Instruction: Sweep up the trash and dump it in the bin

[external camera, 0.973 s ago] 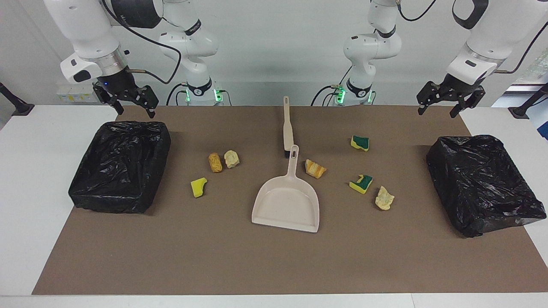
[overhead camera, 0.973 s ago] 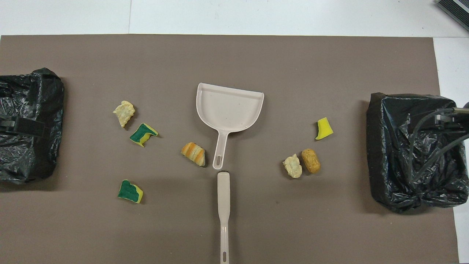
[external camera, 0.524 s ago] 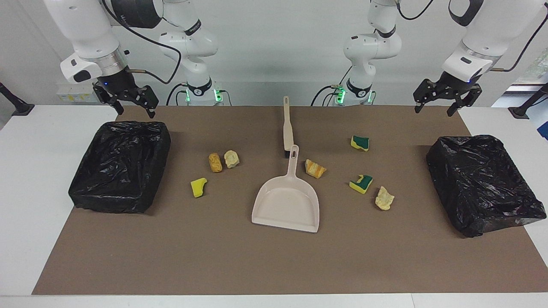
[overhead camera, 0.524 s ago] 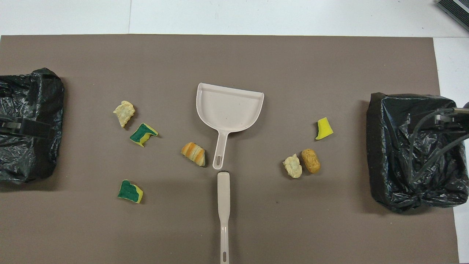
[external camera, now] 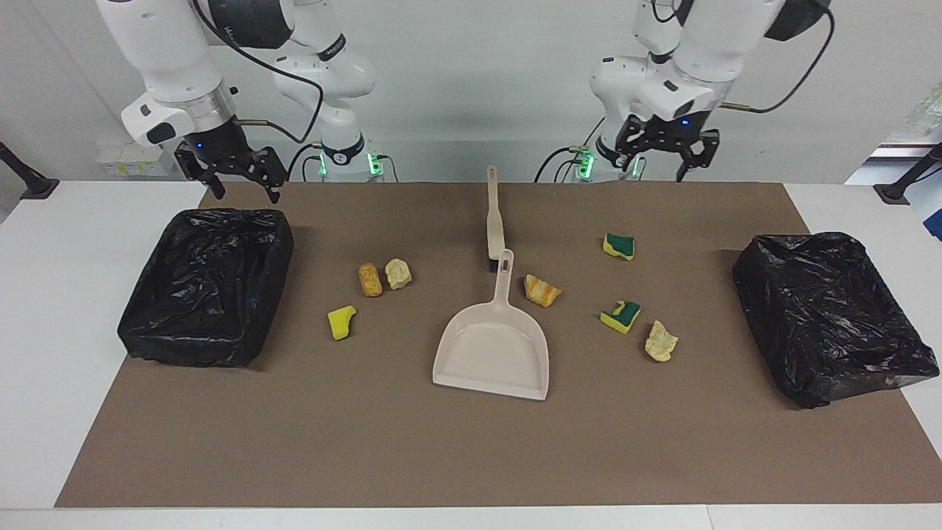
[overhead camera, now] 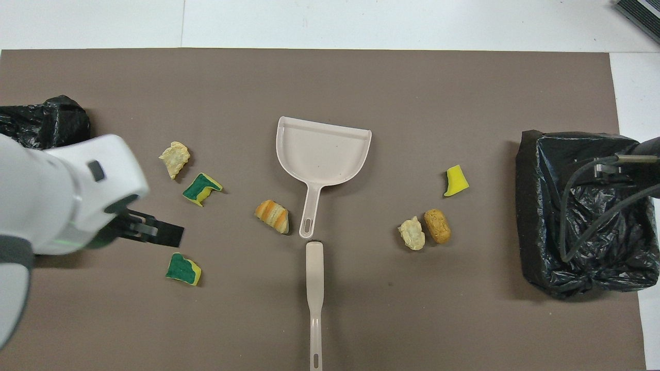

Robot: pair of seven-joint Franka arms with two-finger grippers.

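Seven trash scraps (external camera: 543,290) scattered on the brown mat (external camera: 471,449), around the beige dustpan (external camera: 491,353) and the brush (external camera: 494,221) (both lying flat, untouched). One black-lined bin (external camera: 207,285) at the right arm's end, another bin (external camera: 828,316) at the left arm's end. Left gripper (external camera: 666,156) up in the air, fingers apart, holding nothing. Right gripper (external camera: 239,180) raised above the bin's edge, fingers apart too, empty.

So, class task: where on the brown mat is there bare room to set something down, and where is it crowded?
Bare: the wide strip from the dustpan mouth to the mat edge farthest from the robots, and the gaps between the scraps and each bin. Crowded: the middle, where the brush tip meets the dustpan handle, with the orange chunk beside it.
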